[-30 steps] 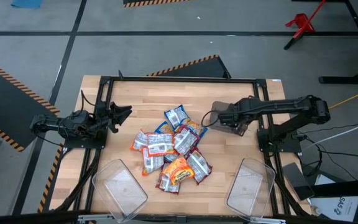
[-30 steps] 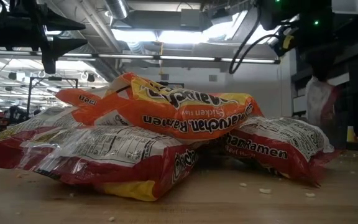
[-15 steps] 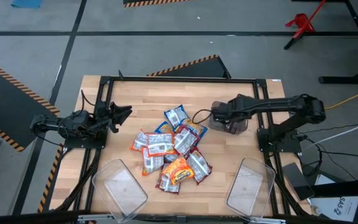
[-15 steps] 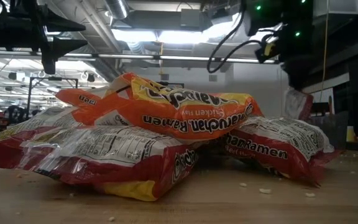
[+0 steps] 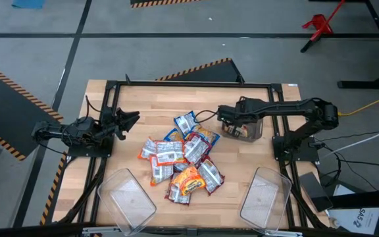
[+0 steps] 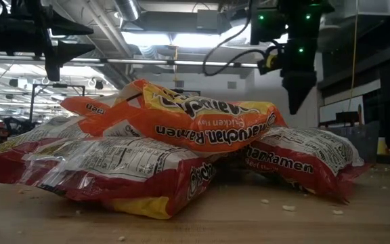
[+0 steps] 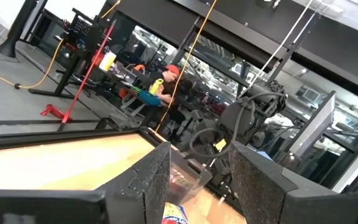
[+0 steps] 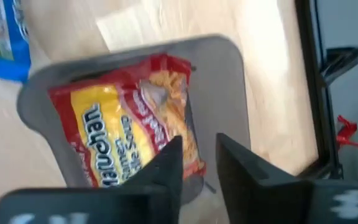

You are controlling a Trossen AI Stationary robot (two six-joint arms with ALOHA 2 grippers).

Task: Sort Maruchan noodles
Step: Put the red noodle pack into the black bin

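A pile of Maruchan noodles packets [image 5: 183, 158] lies mid-table, an orange one [image 6: 181, 129] on top in the low view. One red-and-yellow packet [image 8: 123, 134] lies flat in a clear bin [image 5: 254, 131] at the far right. My right gripper [image 8: 199, 165] hangs over that bin's side nearest the pile [image 5: 224, 122], pointing steeply down. Its fingers are slightly apart with nothing between them. My left gripper [image 5: 135, 118] waits open at the table's left, above the wood.
Two more clear bins stand at the near edge, one left [image 5: 127, 197] and one right [image 5: 265, 194]. A blue packet [image 5: 187, 122] lies at the pile's far side, close to the right gripper. A black frame [image 5: 189, 83] runs round the table.
My right gripper has gone toward the table's left, toward the pile, sinking a little and tipping further down. The red packet that hung below it in the low view is no longer there. The gripper has let it go.
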